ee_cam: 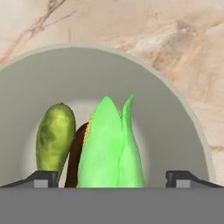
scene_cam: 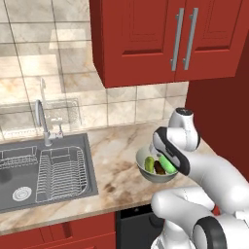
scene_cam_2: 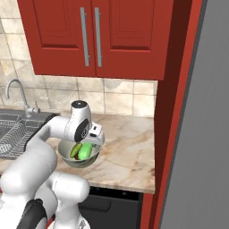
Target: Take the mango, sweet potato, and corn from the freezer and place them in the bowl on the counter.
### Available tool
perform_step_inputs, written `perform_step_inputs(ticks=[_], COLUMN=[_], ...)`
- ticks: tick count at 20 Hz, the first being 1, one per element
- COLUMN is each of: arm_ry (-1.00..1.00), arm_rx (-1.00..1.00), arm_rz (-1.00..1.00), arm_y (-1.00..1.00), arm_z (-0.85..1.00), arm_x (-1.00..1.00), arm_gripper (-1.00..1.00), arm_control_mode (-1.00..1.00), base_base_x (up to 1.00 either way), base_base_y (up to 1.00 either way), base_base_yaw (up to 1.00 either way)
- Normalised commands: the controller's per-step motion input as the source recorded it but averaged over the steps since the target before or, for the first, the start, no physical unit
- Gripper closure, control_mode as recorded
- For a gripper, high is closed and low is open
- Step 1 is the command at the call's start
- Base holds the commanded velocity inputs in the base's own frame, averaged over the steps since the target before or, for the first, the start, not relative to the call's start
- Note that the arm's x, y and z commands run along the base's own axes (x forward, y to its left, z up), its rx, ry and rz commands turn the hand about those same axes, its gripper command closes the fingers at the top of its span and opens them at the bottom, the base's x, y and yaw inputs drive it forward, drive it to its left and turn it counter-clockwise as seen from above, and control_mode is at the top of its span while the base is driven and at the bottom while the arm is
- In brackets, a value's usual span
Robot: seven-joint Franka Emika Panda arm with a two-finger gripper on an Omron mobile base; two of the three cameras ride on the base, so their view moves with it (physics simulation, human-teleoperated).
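Note:
The pale grey-green bowl (ee_cam: 166, 109) stands on the marbled counter (scene_cam: 116, 160). Three foods lie in it side by side: the olive-green mango (ee_cam: 54, 138), the dark brown sweet potato (ee_cam: 76, 153) and the corn (ee_cam: 109, 148) in its bright green husk. My gripper (ee_cam: 111, 177) hovers just above the corn, open, its fingertips (ee_cam: 43, 177) spread wide on either side and touching nothing. In the base views the hand sits over the bowl (scene_cam: 141, 158) (scene_cam_2: 76, 162), partly covering it. The mango (scene_cam: 149, 164) and corn (scene_cam: 168, 165) show under the wrist. The grey freezer (scene_cam_2: 201, 134) rises at the far right.
A grey sink (scene_cam: 14, 146) with a wire rack (scene_cam: 61, 172) and a faucet (scene_cam: 41, 121) lies left of the bowl. Red wall cabinets (scene_cam: 160, 34) hang above. A red side panel (scene_cam_2: 172, 112) stands between counter and freezer. A black appliance front (scene_cam_2: 112, 205) sits below.

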Motion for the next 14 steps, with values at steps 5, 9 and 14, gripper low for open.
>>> perform_step_inputs(ticks=[5, 9, 14], arm_ry=[-0.11, -0.13, -0.12], arm_rx=[0.00, 0.00, 0.00], arm_rz=[-0.01, -0.04, -0.04], arm_y=[0.00, 0.00, 0.00], arm_z=[0.45, 0.59, 0.67], arm_x=[-0.10, -0.45, -0.58], arm_gripper=[-1.00, -1.00, -1.00], arm_control_mode=[-1.00, -1.00, -1.00], base_base_x=[0.00, 0.00, 0.00], base_base_y=[0.00, 0.00, 0.00], base_base_yaw=[0.00, 0.00, 0.00])
